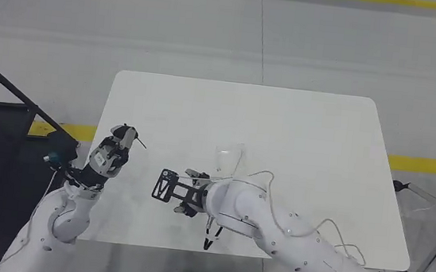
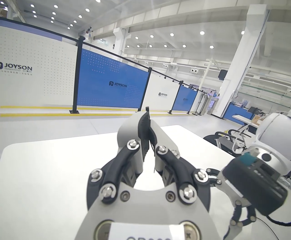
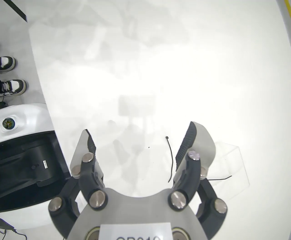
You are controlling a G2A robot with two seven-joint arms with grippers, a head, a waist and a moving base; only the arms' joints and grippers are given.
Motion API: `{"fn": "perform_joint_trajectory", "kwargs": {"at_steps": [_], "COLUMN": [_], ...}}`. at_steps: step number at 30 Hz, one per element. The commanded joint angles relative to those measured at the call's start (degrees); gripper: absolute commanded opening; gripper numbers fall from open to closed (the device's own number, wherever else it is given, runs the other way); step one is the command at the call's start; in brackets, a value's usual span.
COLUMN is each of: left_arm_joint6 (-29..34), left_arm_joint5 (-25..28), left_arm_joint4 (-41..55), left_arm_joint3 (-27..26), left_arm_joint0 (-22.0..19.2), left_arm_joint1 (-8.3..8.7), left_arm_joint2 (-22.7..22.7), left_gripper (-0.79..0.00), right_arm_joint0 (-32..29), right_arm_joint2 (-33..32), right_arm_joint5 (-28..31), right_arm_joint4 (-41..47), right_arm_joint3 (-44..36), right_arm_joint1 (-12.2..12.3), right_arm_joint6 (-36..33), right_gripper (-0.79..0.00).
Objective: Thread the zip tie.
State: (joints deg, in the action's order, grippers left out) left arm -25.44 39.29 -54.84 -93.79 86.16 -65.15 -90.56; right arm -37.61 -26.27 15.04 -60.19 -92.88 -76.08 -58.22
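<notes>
Our left pincer (image 2: 147, 127), pointing out level across the tabletop (image 2: 56, 159), pinches a zip tie (image 2: 147, 110). Our right pincer (image 3: 139, 134) hangs spread, facing down, with a second zip tie (image 3: 171, 156) lying below between its fingers.

Both arms, left arm (image 1: 74, 209) and right arm (image 1: 302, 249): glossy white rounded shells. A thin white cable (image 1: 271, 188) runs loose along the right arm. Left gripper (image 2: 147, 127) and right gripper (image 3: 139, 131) are of the same build: pale grey fingers (image 3: 205, 141) faced with black ribbed pads (image 3: 185, 143), curved black linkages (image 2: 118, 163), silver screws (image 2: 131, 144), grey base plate (image 2: 145, 204) with a white label (image 2: 139, 231)
</notes>
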Motion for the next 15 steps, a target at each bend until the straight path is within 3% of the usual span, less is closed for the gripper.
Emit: {"fn": "perform_joint_trajectory", "kwargs": {"at_steps": [1, 6, 15], "left_arm_joint6": [-0.02, -0.02, -0.02], "left_arm_joint5": [-0.01, -0.01, -0.01], "left_arm_joint4": [-0.03, -0.03, -0.03], "left_arm_joint3": [0.0, 0.0, 0.0], "left_arm_joint0": [0.0, 0.0, 0.0], "left_arm_joint1": [0.0, 0.0, 0.0], "left_arm_joint2": [0.0, 0.0, 0.0], "left_gripper": [-0.785, -0.785, -0.785], "right_arm_joint0": [1.26, 3.66, 6.53], "right_arm_joint2": [1.08, 2.8, 3.72], "right_arm_joint5": [-0.36, -2.5, -4.47], "right_arm_joint4": [0.01, -1.28, 0.27], "right_arm_joint3": [1.74, 4.89, 10.69], "right_arm_joint1": [-1.1, -3.34, -6.77], "right_arm_joint6": [-0.87, -4.12, -9.21], "right_gripper": [-0.163, -0.271, -0.308]}}
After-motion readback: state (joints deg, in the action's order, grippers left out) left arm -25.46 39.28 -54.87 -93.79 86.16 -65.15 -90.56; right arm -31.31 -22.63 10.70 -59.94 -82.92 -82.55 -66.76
